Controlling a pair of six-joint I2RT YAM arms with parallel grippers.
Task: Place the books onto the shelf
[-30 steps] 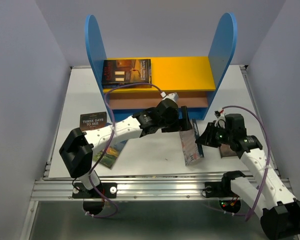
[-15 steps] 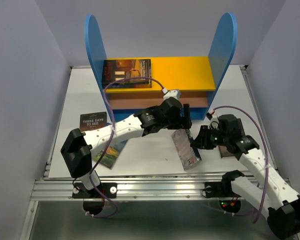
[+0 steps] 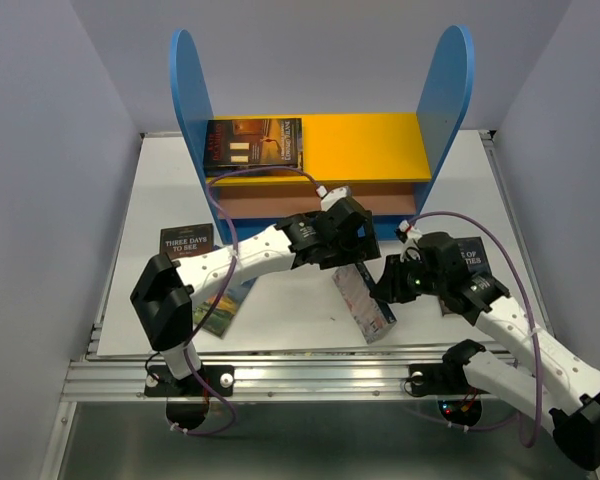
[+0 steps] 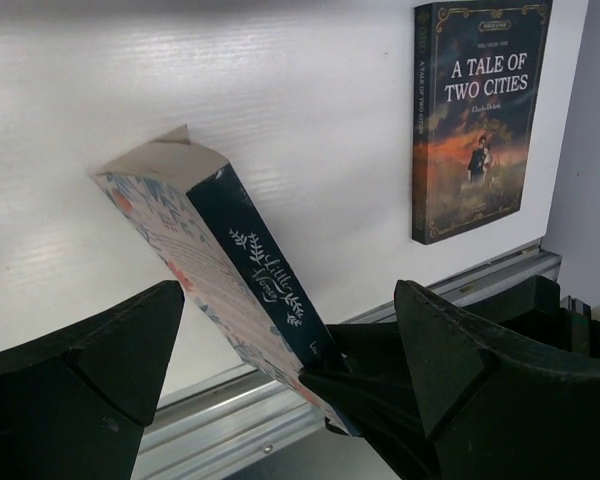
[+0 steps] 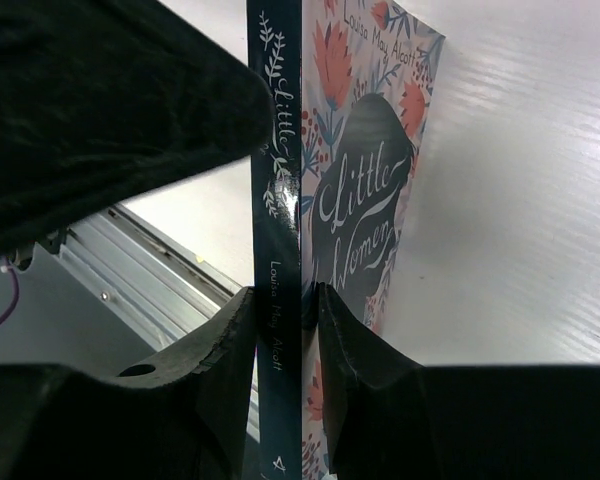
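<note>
Books (image 3: 253, 146): one lies on the shelf (image 3: 380, 145), eleven o'clock. My right gripper (image 5: 280, 300) pinches Little Women (image 5: 370, 190); left gripper (image 4: 290, 300) gapes. Others wait on table (image 3: 290, 315).

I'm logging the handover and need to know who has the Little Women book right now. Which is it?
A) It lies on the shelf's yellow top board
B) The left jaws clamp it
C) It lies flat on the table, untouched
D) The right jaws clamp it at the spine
D: the right wrist view shows the right jaws pinched on the dark spine of Little Women, while the left wrist view shows the left jaws wide open.
</note>
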